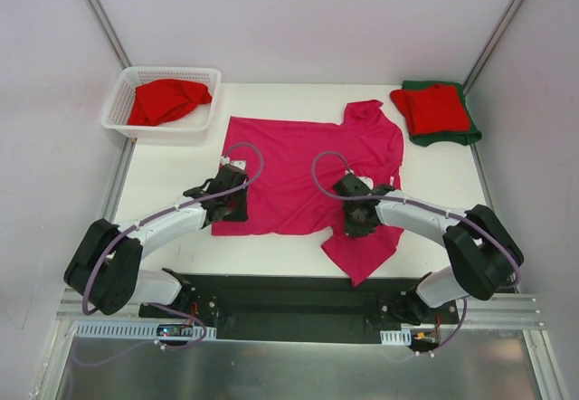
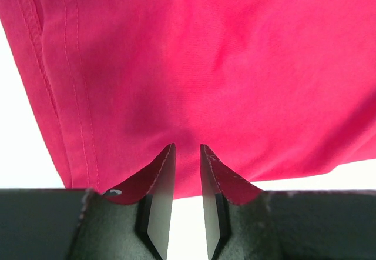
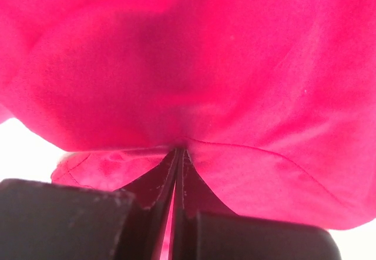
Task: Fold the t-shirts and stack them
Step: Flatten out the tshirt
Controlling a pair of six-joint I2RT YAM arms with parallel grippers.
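Note:
A magenta-pink t-shirt point(image 1: 298, 160) lies spread across the middle of the table, its lower right part folded into a flap near the front edge. My left gripper point(image 1: 231, 205) sits at the shirt's lower left corner. In the left wrist view the left gripper point(image 2: 188, 148) is open by a narrow gap, its tips over the shirt's hem point(image 2: 194, 66). My right gripper point(image 1: 362, 219) is on the lower right part of the shirt. In the right wrist view the right gripper point(image 3: 179, 149) is shut on a pinch of the magenta cloth point(image 3: 194, 66).
A white lattice basket point(image 1: 116, 110) at the back left holds a crumpled red t-shirt point(image 1: 167, 101). At the back right a folded red t-shirt point(image 1: 432, 109) lies on a folded dark green one point(image 1: 470, 134). Walls enclose the table on three sides.

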